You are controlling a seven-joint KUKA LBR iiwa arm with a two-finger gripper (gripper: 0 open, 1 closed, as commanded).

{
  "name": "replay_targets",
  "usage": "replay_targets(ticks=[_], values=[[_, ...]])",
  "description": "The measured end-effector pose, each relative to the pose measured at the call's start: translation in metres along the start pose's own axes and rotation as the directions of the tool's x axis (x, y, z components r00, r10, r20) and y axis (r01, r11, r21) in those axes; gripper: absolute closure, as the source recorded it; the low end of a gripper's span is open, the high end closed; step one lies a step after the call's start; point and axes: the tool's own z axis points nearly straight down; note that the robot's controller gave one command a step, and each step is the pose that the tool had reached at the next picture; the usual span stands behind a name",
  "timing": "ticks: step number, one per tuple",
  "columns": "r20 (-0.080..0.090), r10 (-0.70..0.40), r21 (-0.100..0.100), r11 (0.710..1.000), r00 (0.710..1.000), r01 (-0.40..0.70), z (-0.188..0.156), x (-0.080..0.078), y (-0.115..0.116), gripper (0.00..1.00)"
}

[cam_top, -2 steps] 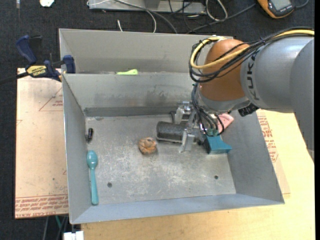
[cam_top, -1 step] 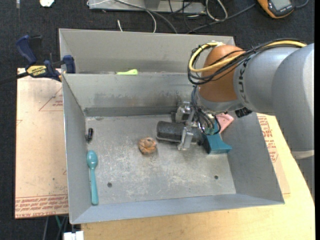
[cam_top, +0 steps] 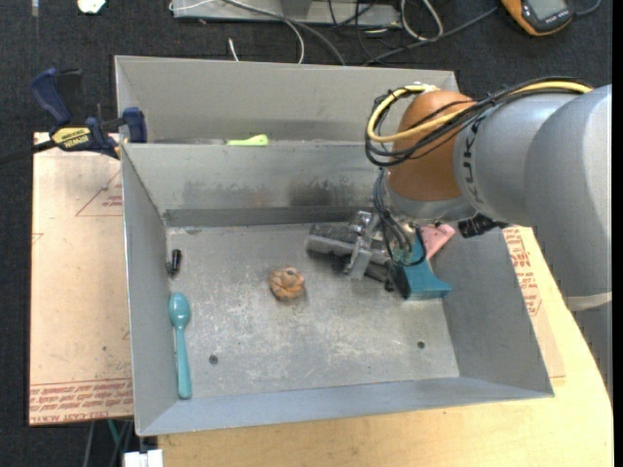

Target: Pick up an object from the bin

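The gripper [cam_top: 373,251] sat low over the bin floor, and whether it was open or closed, or had hold of anything, could not be told. A dark grey oblong object [cam_top: 329,241] lay right against it on the view's left side, seemingly touching it. A blue block [cam_top: 425,280] lay just beside the gripper on the opposite side and a little nearer the camera. A small pink thing [cam_top: 439,238] showed just past the block, partly hidden by the wrist.

Further to the view's left of the gripper a brown lumpy thing [cam_top: 287,283] lay alone. Well apart, by the left wall, were a teal plastic spoon [cam_top: 180,343] and a tiny black piece [cam_top: 174,260].

The grey metal bin [cam_top: 331,358] had a scuffed, otherwise bare floor. A yellow-green scrap [cam_top: 248,141] lay at its back wall. Above the gripper sat the arm's orange cover [cam_top: 428,154], looped with yellow cable. Dark carpet [cam_top: 127,17] with loose cables lay behind the bin.
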Motion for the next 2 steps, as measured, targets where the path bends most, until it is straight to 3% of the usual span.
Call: replay_targets(ticks=[1,2], values=[[-0.002,0.026,0.000,1.000,1.000,-0.026,-0.003,0.003,0.000,1.00],[-0.011,0.024,0.001,1.000,1.000,-0.024,-0.033,0.005,0.000,1.00]])
